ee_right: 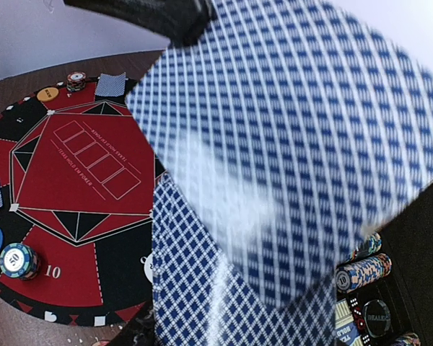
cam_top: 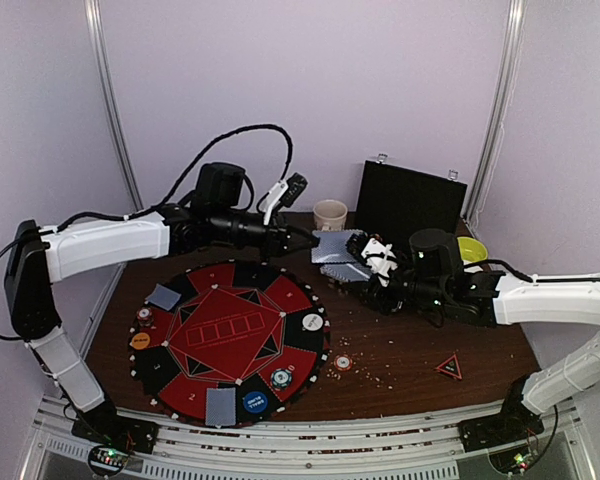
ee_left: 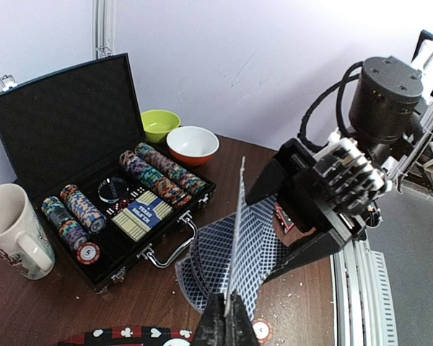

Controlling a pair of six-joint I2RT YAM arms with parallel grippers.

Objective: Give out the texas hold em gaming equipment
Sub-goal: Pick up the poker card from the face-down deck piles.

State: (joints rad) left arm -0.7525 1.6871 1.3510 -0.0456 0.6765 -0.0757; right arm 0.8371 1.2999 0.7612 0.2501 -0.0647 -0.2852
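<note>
Both pincers clenched: left pincer [cam_top: 313,240] on one card [ee_right: 310,144], right pincer [cam_top: 368,262] on the fan [ee_left: 216,252] (mug [ee_left: 11,227], chip case [ee_left: 58,122] behind).

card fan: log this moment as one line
left end effector: shut on single card | right end effector: shut on card fan | where: by chip case

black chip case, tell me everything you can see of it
The black case stands open on the brown table, lid upright with dark padded lining. Its tray holds rows of striped-edge poker chips on either side, with a card box and a round dealer button between. A metal handle faces front. The cream mug stands close beside it; contact is unclear.
</note>
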